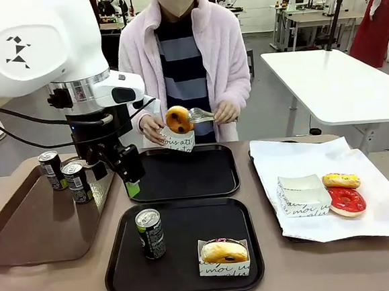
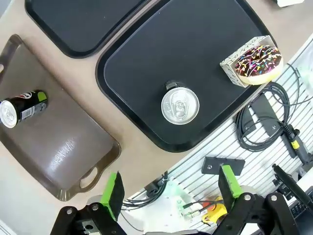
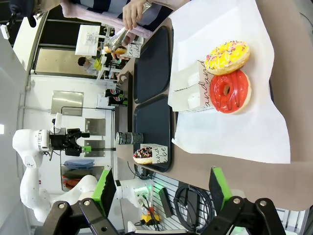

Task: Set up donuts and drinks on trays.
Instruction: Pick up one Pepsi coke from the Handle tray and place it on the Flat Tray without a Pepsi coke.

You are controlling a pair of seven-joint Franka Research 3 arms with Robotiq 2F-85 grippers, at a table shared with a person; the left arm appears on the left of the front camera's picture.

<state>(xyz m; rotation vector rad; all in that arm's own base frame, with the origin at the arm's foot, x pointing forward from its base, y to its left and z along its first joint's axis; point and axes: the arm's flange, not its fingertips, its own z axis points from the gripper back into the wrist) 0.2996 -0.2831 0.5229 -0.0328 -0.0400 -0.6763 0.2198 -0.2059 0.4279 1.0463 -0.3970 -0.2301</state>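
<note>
Contents, near black tray (image 1: 125, 286): one upright can (image 1: 150, 233) at left, one chocolate-iced donut (image 1: 223, 252) in a printed sleeve (image 1: 221, 269) at the near right corner. Over the far black tray (image 1: 204, 185), at its far edge: golden-brown donut (image 1: 178, 119) gripped in tongs (image 1: 201, 114) by a person's hand (image 1: 226, 110), at the top of a paper sleeve (image 1: 179, 141). Claws, left gripper (image 2: 171, 182) and right gripper (image 3: 161, 177): both released, jaws spread, nothing between.
</note>
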